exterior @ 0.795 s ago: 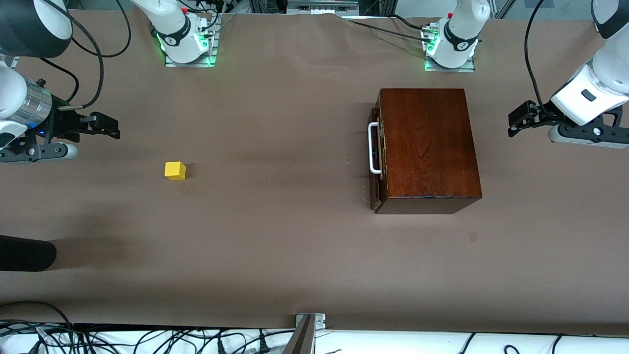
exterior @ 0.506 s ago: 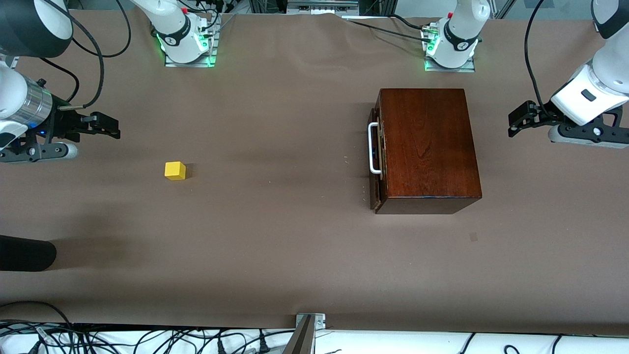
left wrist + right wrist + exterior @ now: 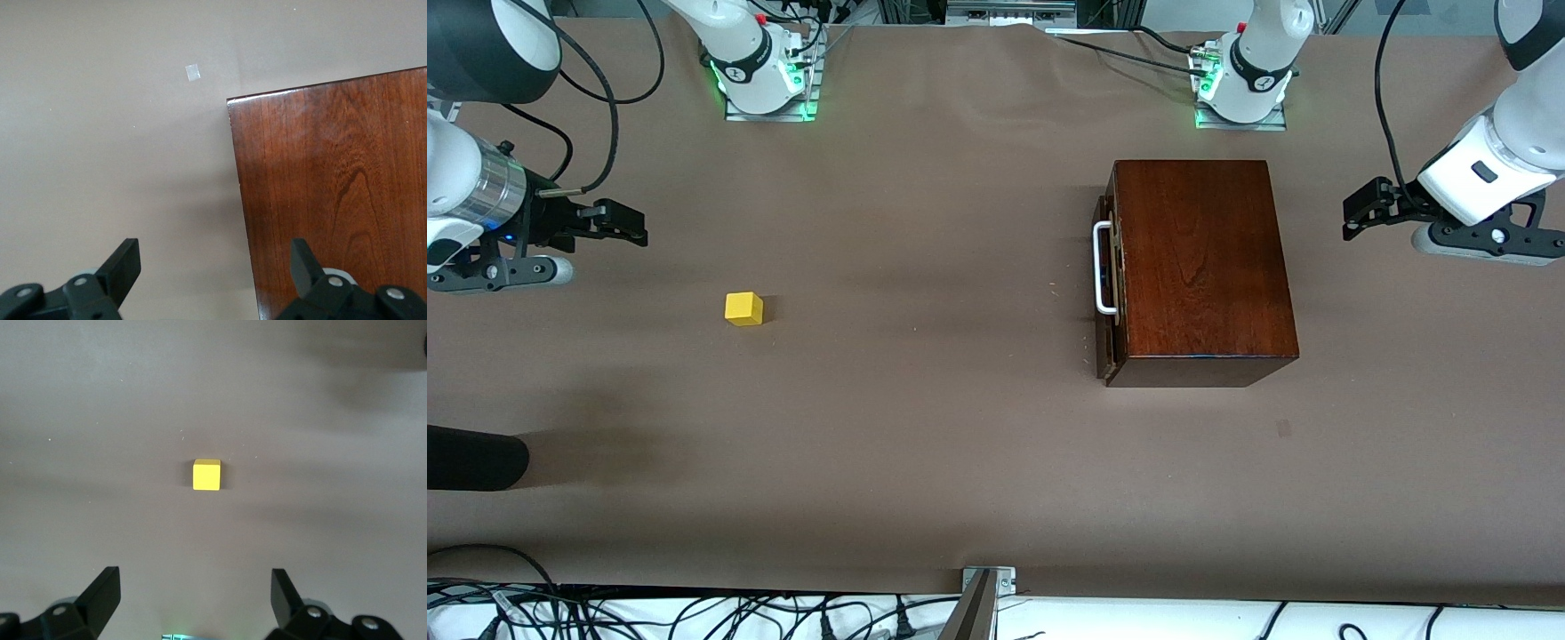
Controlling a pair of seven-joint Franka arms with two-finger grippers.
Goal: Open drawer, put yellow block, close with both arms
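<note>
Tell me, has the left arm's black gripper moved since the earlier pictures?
Yes, slightly. The left gripper has drifted toward the robot bases, judged against the glossy reddish-brown wooden box.

Box (image 3: 1202,267) on table (image 3: 925,427), toward left arm's end; drawer (image 3: 1107,284) shut in it, handle (image 3: 1102,268) facing block (image 3: 743,308). Block well apart, toward right arm's end, slightly nearer front camera.

Robotics lab test bench.
My bolted bases (image 3: 765,84) on a brown-covered table (image 3: 925,427); loose cables (image 3: 694,613) along its edge.
</note>
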